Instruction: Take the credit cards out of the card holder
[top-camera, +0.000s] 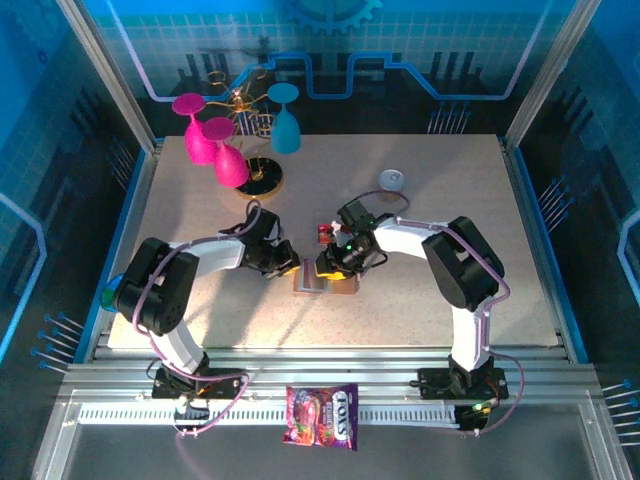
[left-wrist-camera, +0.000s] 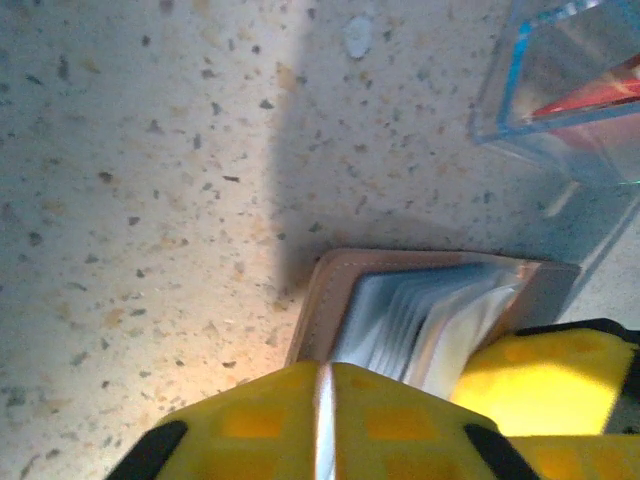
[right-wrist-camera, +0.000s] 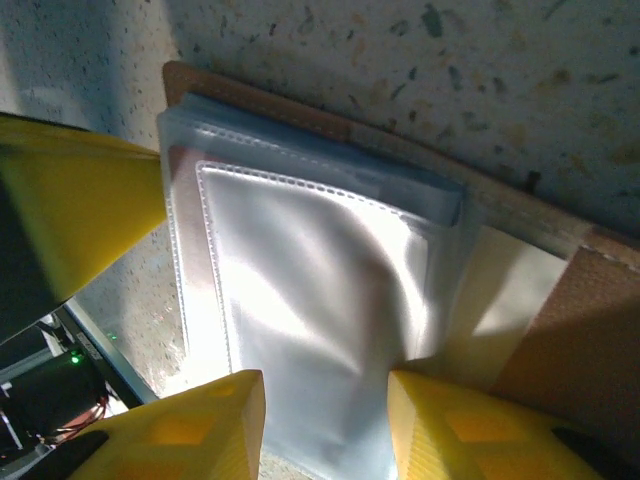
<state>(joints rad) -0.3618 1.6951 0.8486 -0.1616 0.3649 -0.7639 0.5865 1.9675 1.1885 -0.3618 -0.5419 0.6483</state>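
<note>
The speckled beige worktop (top-camera: 530, 290) carries a cluster near its far left corner: two pink goblets (top-camera: 228, 165) leaning at a tilt, a blue goblet (top-camera: 286, 130) just beside them, and a thin gold wire stand (top-camera: 240, 98) rising from a round dark base with a gold rim (top-camera: 262, 180). A small grey round object (top-camera: 392, 179) lies near the far edge. Beyond the near edge, a colourful candy packet (top-camera: 321, 415) rests on the metal rail. In the left wrist view, a clear plastic box (left-wrist-camera: 530, 110) stands on the worktop.
</note>
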